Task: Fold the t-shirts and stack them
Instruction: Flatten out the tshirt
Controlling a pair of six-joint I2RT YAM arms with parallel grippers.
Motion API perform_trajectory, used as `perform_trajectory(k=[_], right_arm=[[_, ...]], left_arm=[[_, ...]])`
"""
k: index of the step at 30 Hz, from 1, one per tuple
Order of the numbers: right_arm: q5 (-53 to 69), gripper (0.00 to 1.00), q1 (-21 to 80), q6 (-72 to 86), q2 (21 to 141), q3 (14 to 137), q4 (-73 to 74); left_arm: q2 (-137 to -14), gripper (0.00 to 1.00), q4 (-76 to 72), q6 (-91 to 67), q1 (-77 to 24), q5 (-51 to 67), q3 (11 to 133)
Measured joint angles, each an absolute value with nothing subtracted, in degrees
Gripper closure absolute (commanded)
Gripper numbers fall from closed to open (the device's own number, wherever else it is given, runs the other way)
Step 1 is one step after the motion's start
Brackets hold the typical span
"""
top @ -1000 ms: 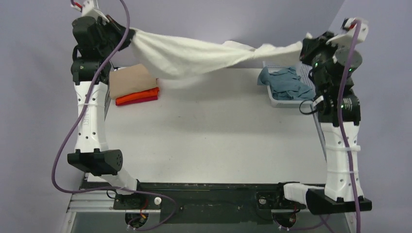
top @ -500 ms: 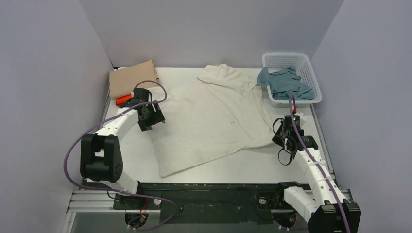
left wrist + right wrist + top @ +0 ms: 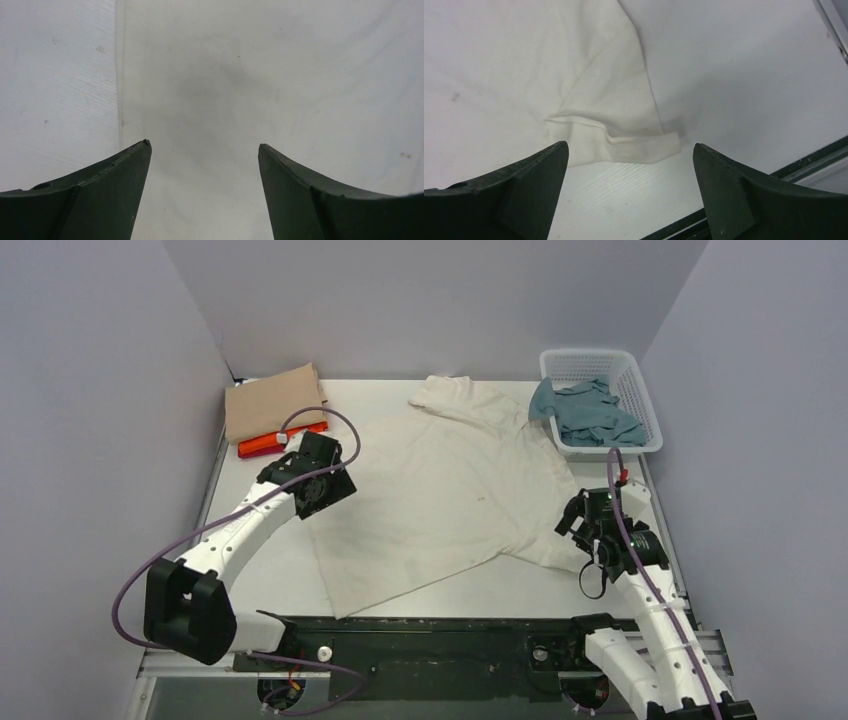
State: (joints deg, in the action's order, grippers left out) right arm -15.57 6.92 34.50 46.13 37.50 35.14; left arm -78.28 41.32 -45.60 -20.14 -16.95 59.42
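Note:
A large cream t-shirt point(image 3: 440, 490) lies spread flat in the middle of the table, collar toward the right. My left gripper point(image 3: 322, 485) hovers open over the shirt's left edge; in the left wrist view the gripper point(image 3: 202, 147) has only cream cloth point(image 3: 275, 75) under its parted fingers. My right gripper point(image 3: 583, 532) stands open just above the shirt's near right sleeve point(image 3: 624, 135), holding nothing point(image 3: 630, 145). A folded tan t-shirt point(image 3: 272, 405) rests on folded orange and red ones point(image 3: 265, 446) at the back left. A grey-blue t-shirt point(image 3: 590, 415) lies crumpled in the basket.
The white lattice basket point(image 3: 642, 390) stands at the back right corner. Bare white table point(image 3: 749, 75) shows right of the sleeve, and the dark front rail point(image 3: 430, 630) runs along the near edge. Lilac walls close in three sides.
A second ago both grippers held the cream t-shirt stretched in the air at the back. It now lies flat on the table, and both grippers have opened and let go.

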Motion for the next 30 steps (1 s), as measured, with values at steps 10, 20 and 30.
perform_trajectory(k=[10, 20, 30], right_arm=[[-8.91, 0.11, 12.49, 30.96, 63.29, 46.5, 22.09], [0.12, 0.11, 13.69, 31.24, 87.88, 47.97, 14.5], [7.44, 0.12, 16.25, 32.14, 80.34, 38.98, 13.8]], left_arm=[[-83.79, 0.09, 31.27, -46.26, -27.09, -9.41, 58.19], [-92.9, 0.09, 25.96, -46.04, -25.17, -7.79, 54.13], [-93.3, 0.08, 24.01, -45.98, -23.55, -7.38, 53.04]])
